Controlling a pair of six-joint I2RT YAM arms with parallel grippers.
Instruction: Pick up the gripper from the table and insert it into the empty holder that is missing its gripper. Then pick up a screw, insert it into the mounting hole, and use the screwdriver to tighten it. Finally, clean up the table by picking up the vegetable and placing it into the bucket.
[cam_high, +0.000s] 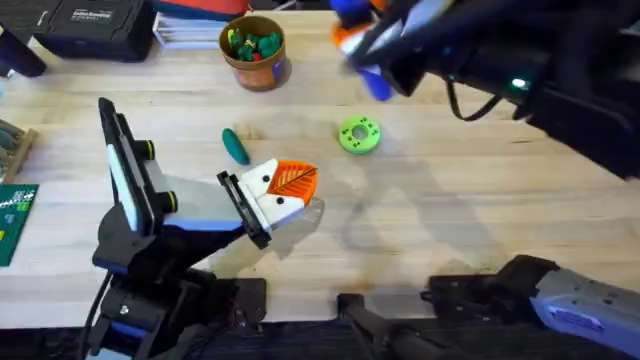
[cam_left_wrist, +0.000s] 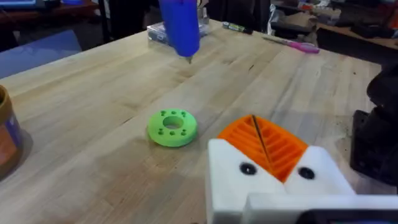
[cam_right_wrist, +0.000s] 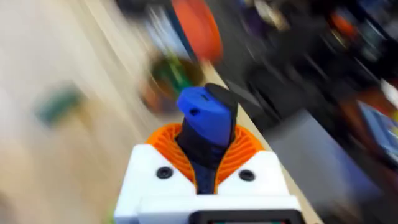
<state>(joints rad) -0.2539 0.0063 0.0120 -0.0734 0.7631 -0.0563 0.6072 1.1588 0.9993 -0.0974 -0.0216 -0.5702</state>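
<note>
Your right end effector grips the screwdriver aloft; your left end effector sits closed and low over the surface.

Nearest you, the left end effector (cam_high: 285, 190) rests low at mid-surface (cam_high: 450, 230), its orange ribbed pads (cam_left_wrist: 273, 143) pressed together with a thin dark line between them, nothing held. Just beyond it lies the vegetable (cam_high: 235, 146), and to its right the green disc (cam_high: 359, 135), apart from both. Farther back, the right end effector (cam_right_wrist: 205, 165) is clamped on the screwdriver (cam_right_wrist: 208, 121), whose blue body (cam_high: 372, 80) hangs blurred above the far surface, tip down. At the far edge stands the bucket (cam_high: 256, 50), holding green pieces.
</note>
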